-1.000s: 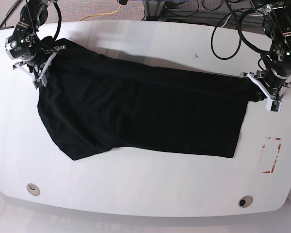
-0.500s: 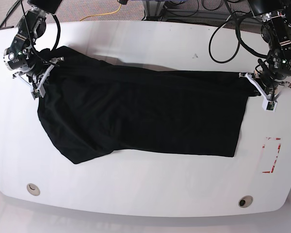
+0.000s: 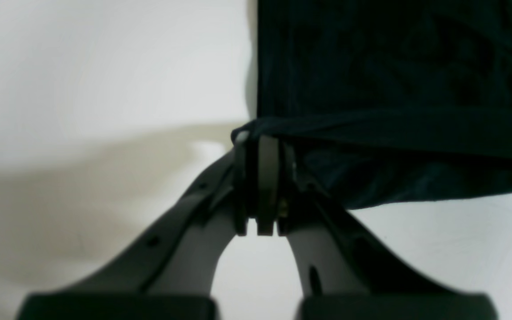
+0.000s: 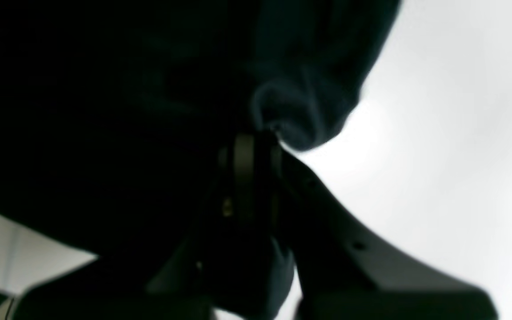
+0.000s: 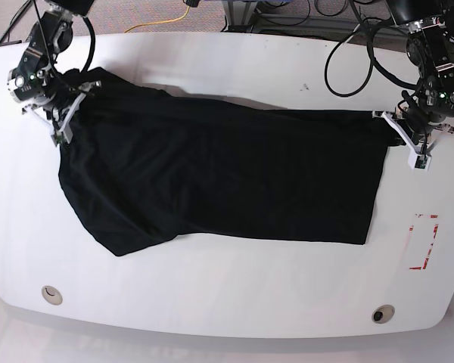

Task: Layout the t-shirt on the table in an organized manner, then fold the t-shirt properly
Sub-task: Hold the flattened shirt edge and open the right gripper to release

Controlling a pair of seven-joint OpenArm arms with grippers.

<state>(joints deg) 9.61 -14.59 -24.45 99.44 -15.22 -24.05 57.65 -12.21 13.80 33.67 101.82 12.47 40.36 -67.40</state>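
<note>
At the far right of the table [image 5: 234,302], the left gripper [image 5: 405,141] is clamped on the t-shirt [image 5: 227,178] edge; at far left, the right gripper [image 5: 66,112] pinches its other end. Between them the black shirt lies stretched across the white top, bearing no readable print. A red dashed rectangle [image 5: 424,242] sits near right.

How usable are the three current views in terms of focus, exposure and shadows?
Base view: sharp and evenly lit, with soft sheen on the table; the t-shirt reads as flat black. Left wrist view: soft focus, the left gripper casts a broad grey shadow. Right wrist view: badly underexposed and blurred; the cloth swallows most of the frame and the right gripper is barely distinguishable.
</note>
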